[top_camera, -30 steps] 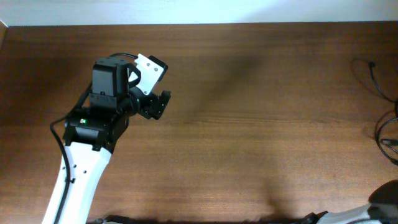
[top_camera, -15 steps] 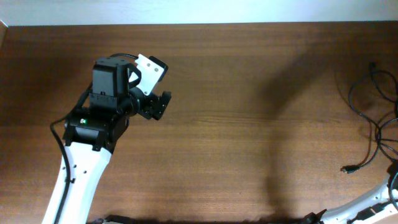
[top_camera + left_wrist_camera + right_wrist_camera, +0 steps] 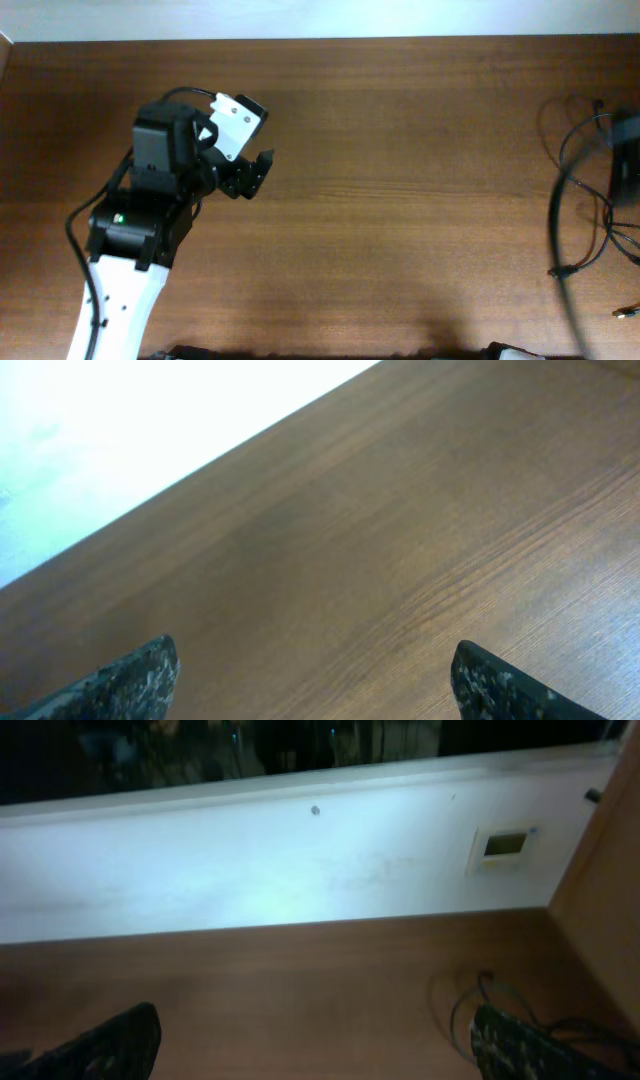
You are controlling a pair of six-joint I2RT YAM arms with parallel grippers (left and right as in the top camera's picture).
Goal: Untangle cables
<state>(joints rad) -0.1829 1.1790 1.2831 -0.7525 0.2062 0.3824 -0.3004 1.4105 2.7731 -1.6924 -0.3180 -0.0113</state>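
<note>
The cables (image 3: 588,215) lie as thin black loops at the table's far right edge, with one plug end (image 3: 557,271) pointing left and another near the corner (image 3: 625,313). My right gripper (image 3: 625,160) is a dark blur above those loops. In the right wrist view my right gripper (image 3: 315,1025) stands wide open with nothing between its fingers, and a cable loop (image 3: 462,1003) lies beside the right finger (image 3: 520,1045). My left gripper (image 3: 252,172) hovers over the left half of the table, far from the cables. In the left wrist view my left gripper (image 3: 315,660) is open over bare wood.
A white wall (image 3: 300,870) with a small plate (image 3: 503,844) runs behind the table's far edge. A thick blurred black cord (image 3: 562,260) of the right arm curves down across the loops. The left arm's white link (image 3: 115,300) crosses the lower left.
The right arm has swung in at the right edge, over the cables. More cable loops and a plug end now lie in view. The left arm has shifted slightly left.
</note>
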